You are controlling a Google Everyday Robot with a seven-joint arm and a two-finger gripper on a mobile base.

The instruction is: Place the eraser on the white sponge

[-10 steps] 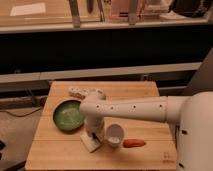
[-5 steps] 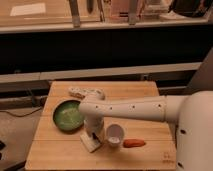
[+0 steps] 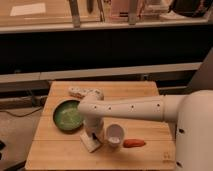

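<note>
While the gripper [image 3: 93, 133] sits low over the white sponge [image 3: 90, 145] near the front edge of the wooden surface [image 3: 55, 156], I can't tell whether it's open or closed, and I can't make out the eraser. White cup [image 3: 114, 135] just right of the sponge, orange carrot-like piece [image 3: 134, 143] beside that. Further back: green plate [image 3: 66, 117], then whitish packet [image 3: 85, 92].

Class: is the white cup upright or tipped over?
Upright: the white cup shows its round open mouth facing up. The gripper is beside it, down at the white sponge.
</note>
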